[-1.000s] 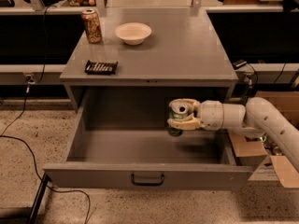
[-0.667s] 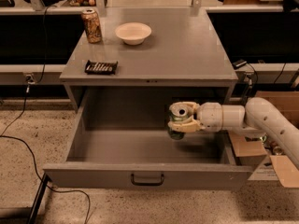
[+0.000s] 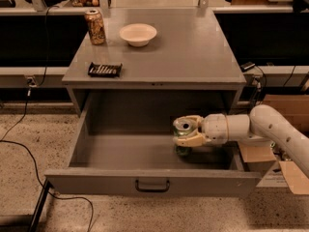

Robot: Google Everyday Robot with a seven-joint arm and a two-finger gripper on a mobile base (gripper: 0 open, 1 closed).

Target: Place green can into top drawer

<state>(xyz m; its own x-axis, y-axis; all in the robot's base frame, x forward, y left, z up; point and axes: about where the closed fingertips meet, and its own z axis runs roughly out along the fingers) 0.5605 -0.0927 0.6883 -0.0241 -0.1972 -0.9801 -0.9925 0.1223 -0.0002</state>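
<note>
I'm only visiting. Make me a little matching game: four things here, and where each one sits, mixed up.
Things:
1. green can
2. orange-brown can
3. white bowl
4. black-wrapped snack bar

Places:
A. tabletop, front left edge
B. in the gripper, inside the open top drawer
C. tabletop, back left corner
D. tabletop, back, near the middle

Pairs: 1-B, 2-C, 3-D, 4-A.

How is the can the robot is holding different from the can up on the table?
The green can is down inside the open top drawer, clasped by the gripper; the orange-brown can stands free at the tabletop's back left corner. One label is green, the other orange-brown. Both stand upright with silver tops.
</note>
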